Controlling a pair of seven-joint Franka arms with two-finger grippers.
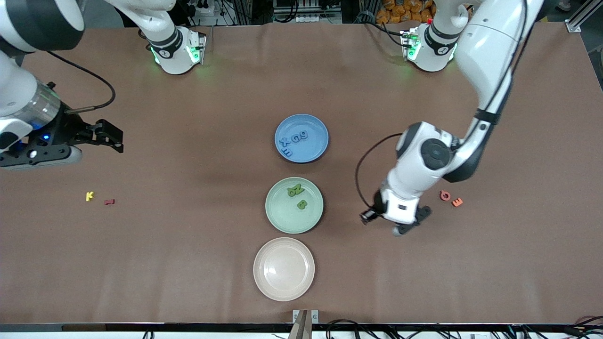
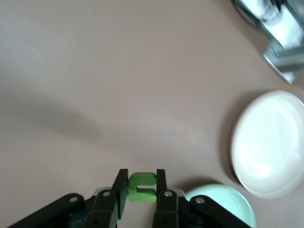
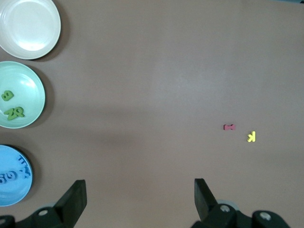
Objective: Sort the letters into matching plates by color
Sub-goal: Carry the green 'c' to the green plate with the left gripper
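the left gripper (image 2: 141, 190) is clamped on a green letter (image 2: 141, 186), up over bare table toward the left arm's end, beside the green plate (image 1: 278, 221). that plate carries three green letters (image 1: 297, 195); the blue plate (image 1: 315, 146), farther from the camera, carries blue letters (image 1: 294, 141). the right gripper (image 3: 140, 197) waits with fingers spread wide and nothing in them, over the right arm's end, where a yellow k (image 1: 89, 196) and a red letter (image 1: 109, 202) lie near each other. a pink letter (image 1: 445, 195) and an orange one (image 1: 457, 202) lie just beside each other toward the left arm's end.
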